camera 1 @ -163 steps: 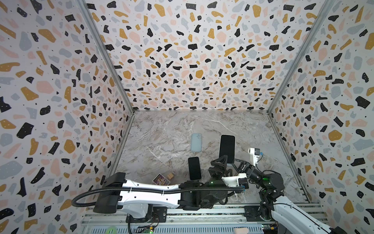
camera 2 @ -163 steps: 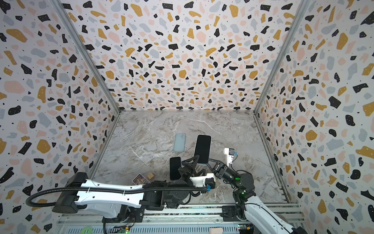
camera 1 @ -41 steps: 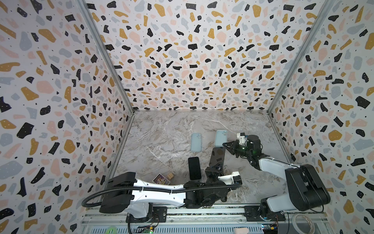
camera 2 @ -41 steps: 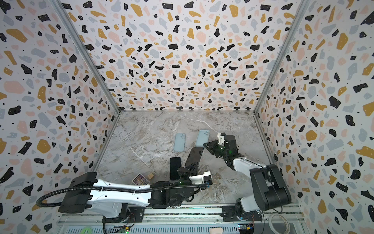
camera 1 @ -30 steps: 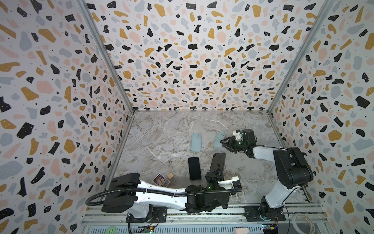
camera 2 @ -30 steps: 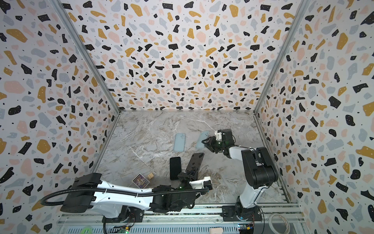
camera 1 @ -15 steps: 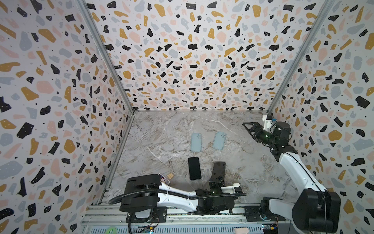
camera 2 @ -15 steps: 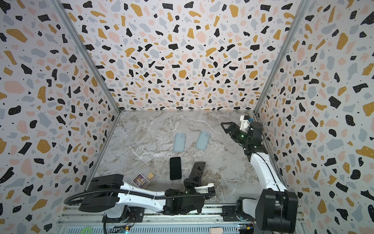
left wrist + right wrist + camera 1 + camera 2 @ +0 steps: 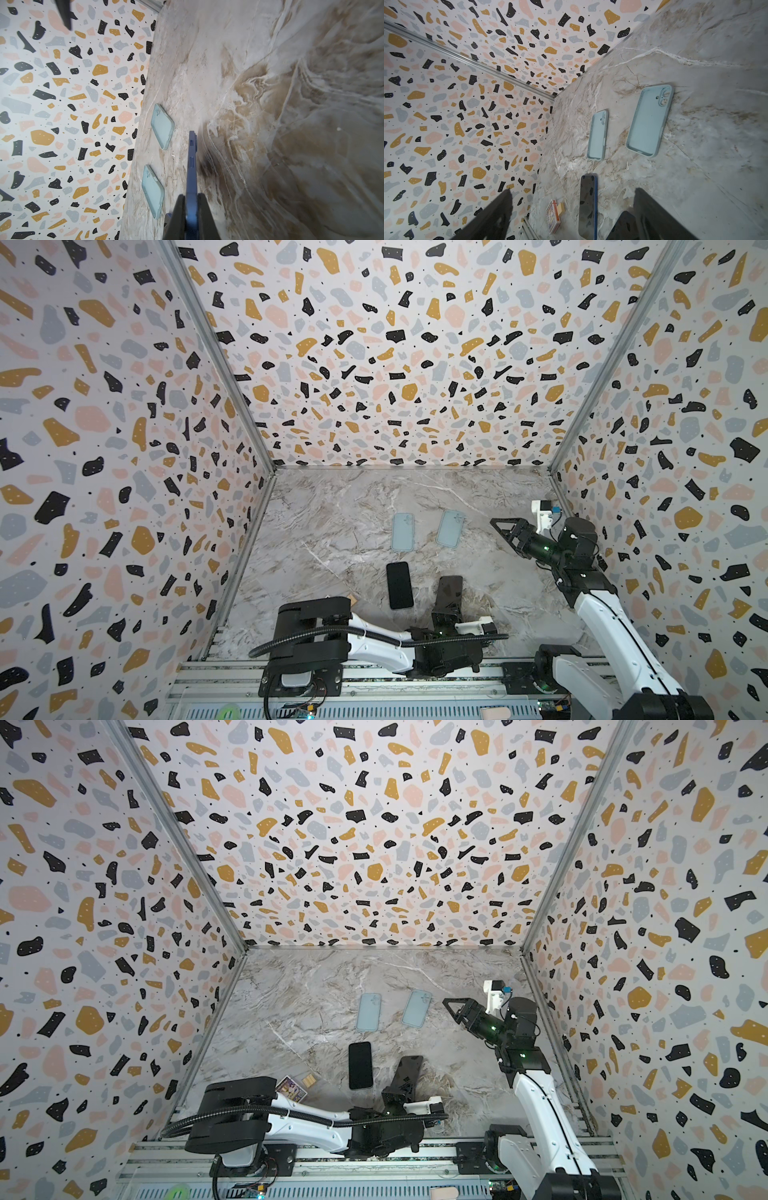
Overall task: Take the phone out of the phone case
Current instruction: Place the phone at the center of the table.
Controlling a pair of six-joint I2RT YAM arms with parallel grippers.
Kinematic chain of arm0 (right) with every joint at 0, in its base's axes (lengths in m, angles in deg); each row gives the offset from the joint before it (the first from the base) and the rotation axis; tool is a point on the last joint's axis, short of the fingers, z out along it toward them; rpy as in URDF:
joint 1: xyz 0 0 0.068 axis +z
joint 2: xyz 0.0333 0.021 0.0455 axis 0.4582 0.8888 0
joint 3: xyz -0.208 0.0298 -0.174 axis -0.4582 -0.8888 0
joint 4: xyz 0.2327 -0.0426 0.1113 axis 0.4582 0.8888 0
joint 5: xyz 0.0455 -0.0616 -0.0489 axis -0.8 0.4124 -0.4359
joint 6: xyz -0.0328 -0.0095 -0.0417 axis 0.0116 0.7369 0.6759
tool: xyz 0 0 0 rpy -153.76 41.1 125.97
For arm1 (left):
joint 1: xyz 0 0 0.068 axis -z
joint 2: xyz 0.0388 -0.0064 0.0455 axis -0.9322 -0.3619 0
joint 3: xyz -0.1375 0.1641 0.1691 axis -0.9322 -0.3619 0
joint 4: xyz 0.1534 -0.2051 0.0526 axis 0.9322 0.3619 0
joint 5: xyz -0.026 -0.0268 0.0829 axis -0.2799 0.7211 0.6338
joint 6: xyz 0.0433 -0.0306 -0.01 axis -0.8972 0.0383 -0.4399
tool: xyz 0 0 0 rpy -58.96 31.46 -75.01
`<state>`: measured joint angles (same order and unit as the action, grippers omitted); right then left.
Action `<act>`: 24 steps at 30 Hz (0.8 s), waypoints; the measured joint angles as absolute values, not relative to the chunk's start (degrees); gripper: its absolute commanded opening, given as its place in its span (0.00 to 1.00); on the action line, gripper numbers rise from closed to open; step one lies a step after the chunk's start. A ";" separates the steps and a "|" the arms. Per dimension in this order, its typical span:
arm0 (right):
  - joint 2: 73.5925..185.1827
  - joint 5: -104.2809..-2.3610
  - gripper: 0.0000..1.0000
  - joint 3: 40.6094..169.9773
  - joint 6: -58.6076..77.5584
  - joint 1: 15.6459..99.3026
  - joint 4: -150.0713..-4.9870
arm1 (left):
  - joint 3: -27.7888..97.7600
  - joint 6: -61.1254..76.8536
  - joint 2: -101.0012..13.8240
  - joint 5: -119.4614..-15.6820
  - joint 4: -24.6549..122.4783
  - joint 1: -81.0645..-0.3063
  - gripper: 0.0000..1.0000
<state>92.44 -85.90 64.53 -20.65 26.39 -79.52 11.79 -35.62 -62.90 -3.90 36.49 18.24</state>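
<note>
While the left tool [image 9: 191,200] is clamped tight on a dark-blue phone [image 9: 192,166], the right tool [image 9: 503,531] gapes wide, empty, near a pale-blue phone case [image 9: 450,529].

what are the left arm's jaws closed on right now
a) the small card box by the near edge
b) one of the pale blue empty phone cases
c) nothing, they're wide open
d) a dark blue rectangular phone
d: in the left wrist view the jaws of the left gripper are clamped on both faces of the dark blue rectangular phone, which sticks out edge-on from between them.
</note>
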 measured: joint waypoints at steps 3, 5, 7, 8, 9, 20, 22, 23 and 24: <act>90.59 -86.12 0.92 63.96 -20.89 26.39 -79.52 | 12.43 -35.75 -64.38 -3.03 36.51 17.67 0.00; 89.78 -86.16 0.92 63.48 -21.17 26.39 -79.52 | 13.54 -35.70 -65.52 -2.26 36.76 17.52 0.00; 89.23 -86.18 0.92 62.93 -21.54 26.39 -79.52 | 14.46 -35.68 -66.55 -1.78 36.91 17.45 0.00; 88.90 -86.21 0.92 62.50 -21.80 26.39 -79.56 | 14.85 -35.68 -67.05 -1.50 36.91 17.32 0.00; 88.60 -86.29 0.92 62.08 -22.02 26.39 -79.56 | 15.16 -35.66 -67.42 -1.24 36.91 17.19 0.00; 81.67 -87.10 0.93 59.26 -23.03 25.71 -76.76 | 15.40 -34.55 -70.83 -1.72 37.30 15.97 0.40; 80.60 -87.32 0.93 59.28 -23.01 25.25 -76.22 | 15.42 -34.13 -71.77 -1.72 37.37 15.75 0.47; 80.29 -87.43 0.93 59.28 -23.01 25.12 -75.91 | 15.40 -33.96 -72.10 -1.72 37.39 15.68 0.54; 80.01 -87.52 0.93 59.28 -22.98 25.01 -75.54 | 15.40 -33.76 -72.43 -1.72 37.37 15.59 0.60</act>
<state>80.01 -87.52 59.28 -22.98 25.01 -75.54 15.40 -33.76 -72.43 -1.72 37.37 15.59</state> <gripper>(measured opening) 0.930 0.507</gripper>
